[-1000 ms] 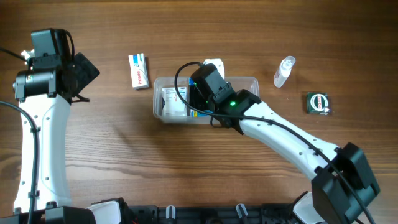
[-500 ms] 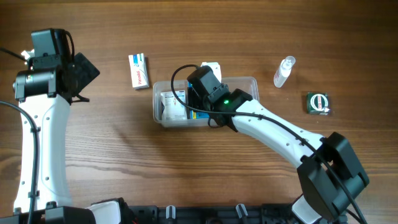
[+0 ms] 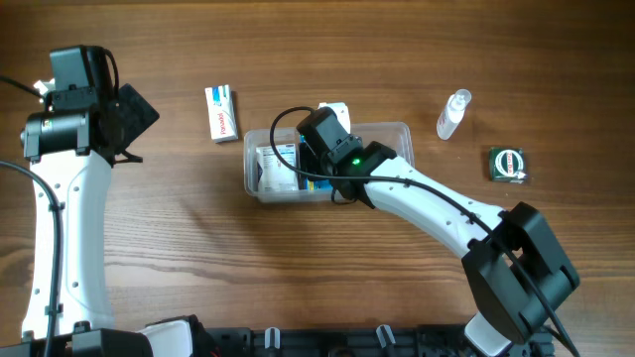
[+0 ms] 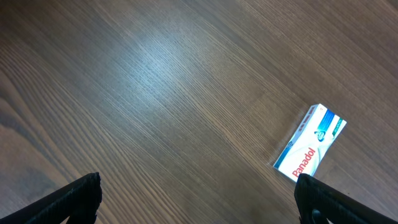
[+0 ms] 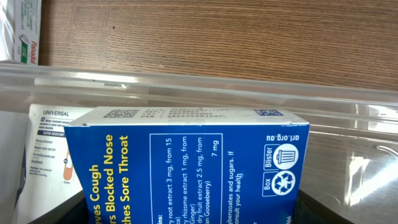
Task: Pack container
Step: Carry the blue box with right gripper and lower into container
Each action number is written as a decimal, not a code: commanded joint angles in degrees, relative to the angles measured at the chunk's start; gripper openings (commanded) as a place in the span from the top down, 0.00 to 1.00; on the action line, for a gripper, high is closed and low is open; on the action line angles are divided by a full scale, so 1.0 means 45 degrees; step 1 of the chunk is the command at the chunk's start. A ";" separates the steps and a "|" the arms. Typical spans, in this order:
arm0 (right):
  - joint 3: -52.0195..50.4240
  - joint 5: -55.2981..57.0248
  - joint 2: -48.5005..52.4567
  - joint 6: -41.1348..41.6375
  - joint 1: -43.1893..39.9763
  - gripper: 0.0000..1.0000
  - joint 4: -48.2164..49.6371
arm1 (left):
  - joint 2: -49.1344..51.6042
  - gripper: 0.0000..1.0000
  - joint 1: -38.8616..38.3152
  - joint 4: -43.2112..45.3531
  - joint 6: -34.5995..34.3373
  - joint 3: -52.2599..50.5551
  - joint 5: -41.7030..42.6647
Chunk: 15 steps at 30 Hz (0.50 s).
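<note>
Right gripper [image 5: 199, 213]: clamped on the blue box [image 5: 186, 168], a dark finger at each side, reaching down into the container [image 3: 395, 134].
Blue box: inside the tub, close to its clear wall, just beside a white box [image 5: 48, 149] lying there.
Container: mid-table, clear plastic.
Left gripper [image 4: 198, 186]: jaws wide apart, empty, above bare table [image 4: 155, 81].
Around: Panadol box [image 3: 221, 112] left of the tub, apart from it; small bottle [image 3: 453, 114] and green-black pack [image 3: 508, 165] to its right.
</note>
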 commanded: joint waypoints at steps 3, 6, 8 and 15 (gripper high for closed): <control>0.0291 -0.0175 0.0243 -0.0136 0.0015 0.35 0.0083 | -0.0068 0.00 0.0053 0.0029 0.0049 0.0092 -0.0117; 0.0291 -0.0219 0.0243 -0.0136 0.0015 0.31 0.0073 | -0.0068 0.00 0.0053 0.0029 0.0053 0.0092 -0.0117; 0.0291 -0.0442 0.0243 -0.0141 0.0015 0.30 0.0073 | -0.0068 0.00 0.0053 0.0029 0.0053 0.0092 -0.0117; 0.0277 -0.0549 0.0243 -0.0146 0.0015 0.29 -0.0029 | -0.0068 0.00 0.0053 0.0029 0.0049 0.0092 -0.0117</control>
